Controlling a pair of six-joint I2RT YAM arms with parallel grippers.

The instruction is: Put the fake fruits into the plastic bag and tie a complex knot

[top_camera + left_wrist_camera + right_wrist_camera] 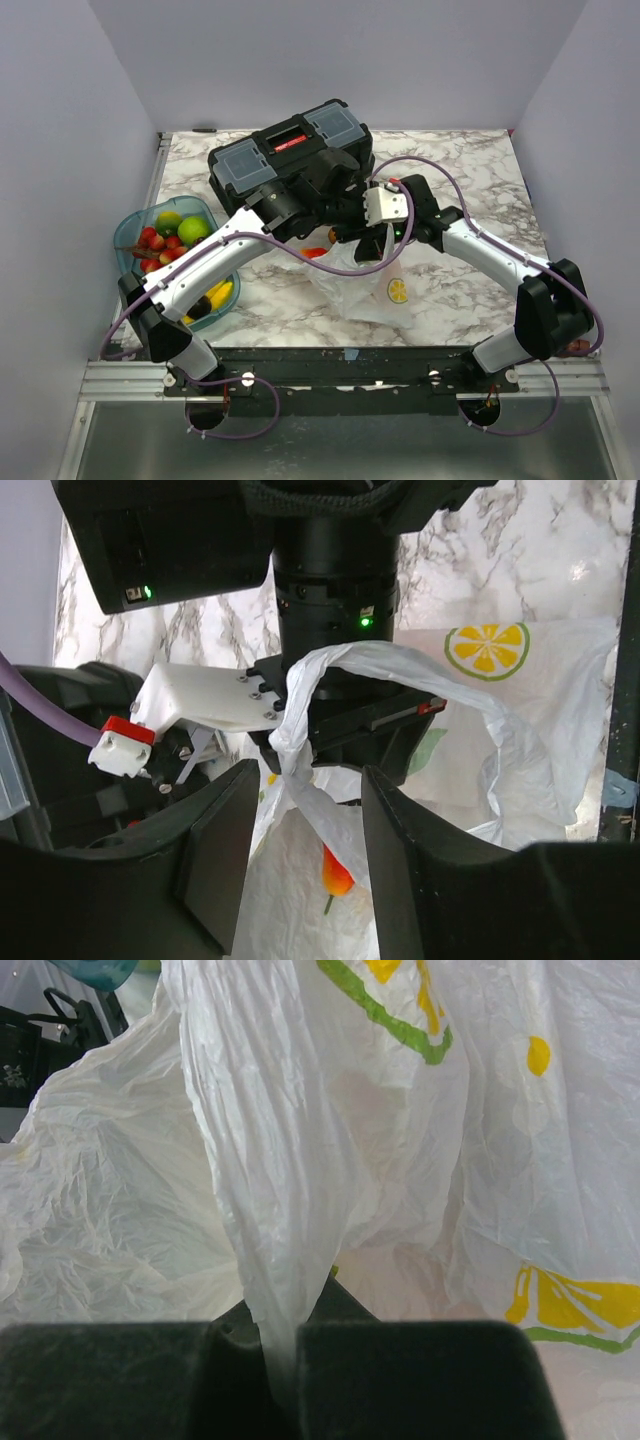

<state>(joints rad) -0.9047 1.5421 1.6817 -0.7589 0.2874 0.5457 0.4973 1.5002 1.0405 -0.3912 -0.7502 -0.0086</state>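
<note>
Tensioning the plastic bag [120, 1210] for knotting, right jaws clamp its handle; a twisted strand hangs between open left jaws.

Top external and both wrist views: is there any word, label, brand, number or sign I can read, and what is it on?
No text is readable in any view.
Toolbox: the red strip on its lid may be a label, but it is too small to read.
Plastic bag: it has only printed pictures, such as a lemon slice, and no lettering.
Black housing on the right arm: the tiny pale marks by its green light are too small to read.
</note>
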